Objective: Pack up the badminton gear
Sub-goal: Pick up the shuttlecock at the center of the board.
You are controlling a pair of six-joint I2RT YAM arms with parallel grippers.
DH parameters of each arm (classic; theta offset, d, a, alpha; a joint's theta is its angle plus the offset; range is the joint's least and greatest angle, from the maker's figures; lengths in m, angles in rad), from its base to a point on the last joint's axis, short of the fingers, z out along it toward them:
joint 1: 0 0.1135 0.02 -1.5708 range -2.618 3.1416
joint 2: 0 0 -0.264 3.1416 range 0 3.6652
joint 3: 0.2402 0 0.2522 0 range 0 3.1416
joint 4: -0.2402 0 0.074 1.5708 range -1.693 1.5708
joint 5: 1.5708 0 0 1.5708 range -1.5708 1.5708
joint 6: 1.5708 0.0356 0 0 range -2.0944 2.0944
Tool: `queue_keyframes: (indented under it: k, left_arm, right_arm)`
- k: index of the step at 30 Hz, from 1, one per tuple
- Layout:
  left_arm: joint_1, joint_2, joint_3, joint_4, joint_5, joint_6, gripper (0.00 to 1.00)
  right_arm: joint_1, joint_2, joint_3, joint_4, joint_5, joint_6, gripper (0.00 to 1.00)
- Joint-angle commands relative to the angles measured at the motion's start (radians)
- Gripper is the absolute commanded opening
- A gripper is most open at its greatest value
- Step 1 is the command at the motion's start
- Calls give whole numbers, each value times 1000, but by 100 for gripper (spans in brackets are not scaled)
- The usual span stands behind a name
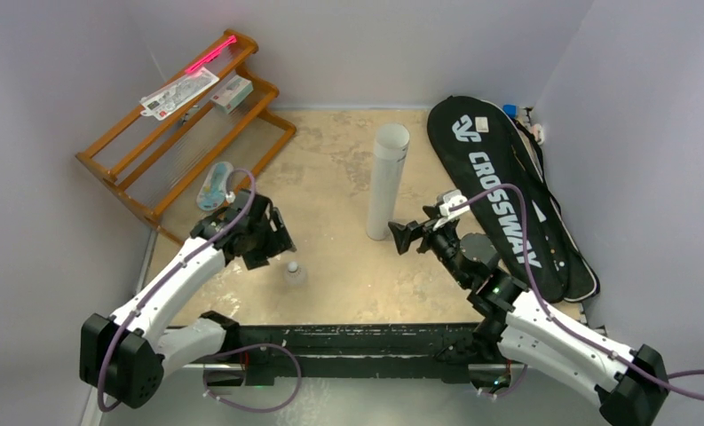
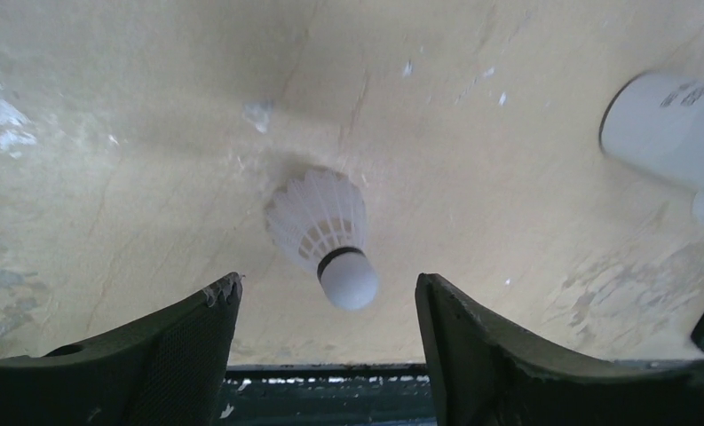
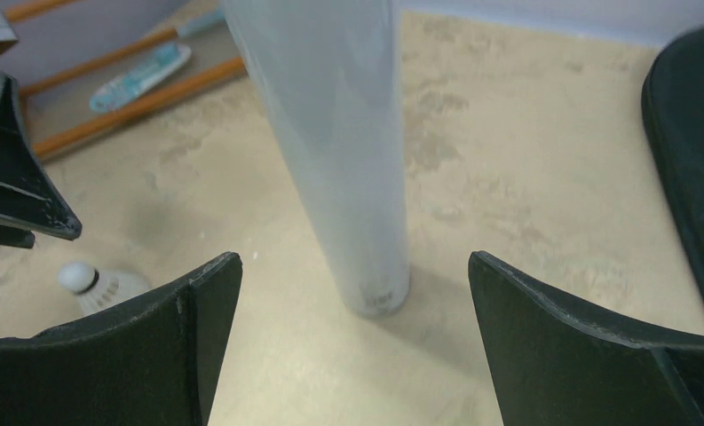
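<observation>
A white feather shuttlecock (image 1: 293, 272) stands on the beige floor with its cork end up. My left gripper (image 1: 279, 245) is open just above and to the left of it; in the left wrist view the shuttlecock (image 2: 326, 231) lies between and beyond the open fingers, untouched by the gripper (image 2: 328, 288). The long white-silver tube (image 1: 388, 182) stands upright mid-floor. My right gripper (image 1: 401, 236) is open, facing the tube's base (image 3: 366, 275) from the right, apart from it (image 3: 355, 262). A black racket bag (image 1: 508, 195) lettered CROSSWAY lies at the right. No rackets are in view.
An orange wooden rack (image 1: 184, 120) stands at the back left with a small white carton (image 1: 233, 91) and a pink-edged card (image 1: 179, 93) on it. A light blue object (image 1: 215, 186) lies on its lowest shelf. Walls close in on three sides.
</observation>
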State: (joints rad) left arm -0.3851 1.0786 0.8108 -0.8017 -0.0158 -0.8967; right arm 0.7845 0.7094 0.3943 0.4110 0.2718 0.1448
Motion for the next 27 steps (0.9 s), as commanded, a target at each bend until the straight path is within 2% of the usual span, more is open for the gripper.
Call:
queue_keyframes:
  k: [1, 9, 15, 17, 22, 25, 27]
  left_arm:
    - [-72, -34, -55, 32, 29, -7, 68]
    - [-163, 43, -36, 46, -44, -40, 56]
    - [-192, 97, -16, 58, -83, -43, 50]
    - [-197, 104, -4, 54, -104, -47, 42]
    - [-202, 104, 44, 15, -124, -47, 10]
    - [-201, 93, 101, -34, -120, -41, 1]
    - [-201, 60, 126, -14, -60, -29, 0]
  right_arm:
    - [2, -64, 34, -226, 6, 100, 99]
    - [2, -67, 55, -269, -22, 113, 97]
    - [2, -73, 62, -279, -34, 115, 97]
    - [2, -80, 57, -278, -39, 118, 97]
    - [2, -94, 58, -289, -71, 119, 97]
    - [2, -92, 84, -323, -168, 101, 95]
    - [2, -84, 107, -355, -234, 91, 94]
